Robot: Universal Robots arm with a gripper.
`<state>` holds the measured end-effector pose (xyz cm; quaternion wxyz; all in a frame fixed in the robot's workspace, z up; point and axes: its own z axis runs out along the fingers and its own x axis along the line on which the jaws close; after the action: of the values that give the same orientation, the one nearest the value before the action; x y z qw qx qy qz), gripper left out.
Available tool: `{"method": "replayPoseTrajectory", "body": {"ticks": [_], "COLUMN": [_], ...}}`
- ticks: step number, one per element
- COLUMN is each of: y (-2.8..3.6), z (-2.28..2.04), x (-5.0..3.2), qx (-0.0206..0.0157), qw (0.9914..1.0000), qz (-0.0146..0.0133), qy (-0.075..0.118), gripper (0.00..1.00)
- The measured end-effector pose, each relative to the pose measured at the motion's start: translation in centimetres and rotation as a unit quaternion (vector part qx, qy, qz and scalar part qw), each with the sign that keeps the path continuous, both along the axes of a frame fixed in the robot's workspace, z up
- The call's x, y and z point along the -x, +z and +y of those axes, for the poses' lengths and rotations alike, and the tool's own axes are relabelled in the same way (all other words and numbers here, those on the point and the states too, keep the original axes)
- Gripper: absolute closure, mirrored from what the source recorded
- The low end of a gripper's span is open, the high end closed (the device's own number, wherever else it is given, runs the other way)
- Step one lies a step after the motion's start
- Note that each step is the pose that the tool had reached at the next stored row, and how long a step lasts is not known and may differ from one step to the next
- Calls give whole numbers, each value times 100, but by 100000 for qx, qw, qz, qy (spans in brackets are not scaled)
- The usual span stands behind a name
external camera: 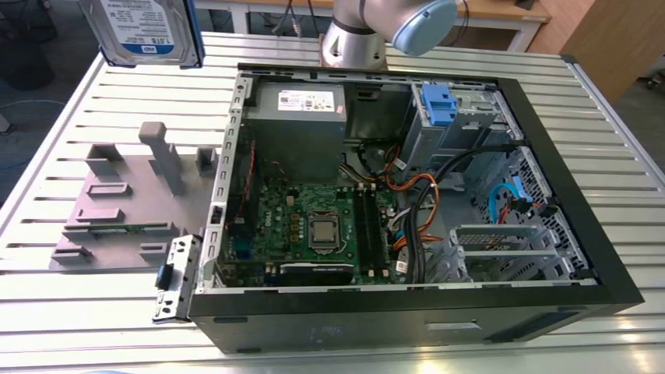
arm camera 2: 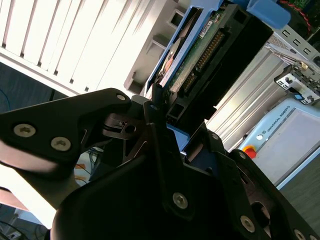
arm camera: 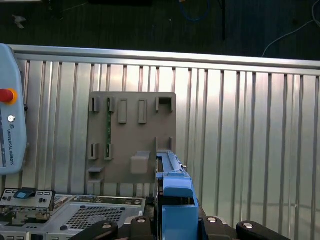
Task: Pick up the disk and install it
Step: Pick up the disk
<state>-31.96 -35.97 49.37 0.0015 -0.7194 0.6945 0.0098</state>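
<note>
The disk, a silver drive with a white-and-blue label and a blue frame, hangs high above the table's far corner at the exterior view's left. In the second wrist view my black gripper is shut on the disk, whose circuit-board side and connector edge show. In the first wrist view the disk's blue frame edge stands upright between the fingers of the gripper, above the grey fixture plate. The drive cage with a blue latch sits at the far end of the open computer case.
The open case lies on its side on the slatted metal table, with the motherboard and cables exposed. A grey fixture with upright posts stands beside it. The arm's base is behind the case. A teach pendant lies on the table.
</note>
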Motion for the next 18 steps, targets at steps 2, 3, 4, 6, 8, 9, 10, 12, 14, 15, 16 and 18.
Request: {"method": "replayPoseTrajectory", "body": {"ticks": [2, 3, 4, 6, 8, 9, 10, 12, 14, 15, 16, 18], "y": [0, 0, 0, 0, 0, 0, 0, 0, 0, 0, 0, 0], "z": [0, 0, 0, 0, 0, 0, 0, 0, 0, 0, 0, 0], "x": [-11, -16, -21, -31, -41, -47, -52, -61, -71, -76, -81, -91], "qx": [-1, 1, 2, 2, 2, 1, 0, 1, -2, 0, 1, 3], "qw": [100000, 100000, 100000, 100000, 100000, 100000, 100000, 100000, 100000, 100000, 100000, 100000], "qz": [-1, 0, 1, 1, -1, 0, -1, 1, -5, -1, 2, 4], "qy": [1, 0, 1, 0, 0, -1, 0, -1, -1, 1, 1, 1], "gripper": [64, 64, 64, 64, 64, 64, 64, 64, 64, 64, 64, 64]}}
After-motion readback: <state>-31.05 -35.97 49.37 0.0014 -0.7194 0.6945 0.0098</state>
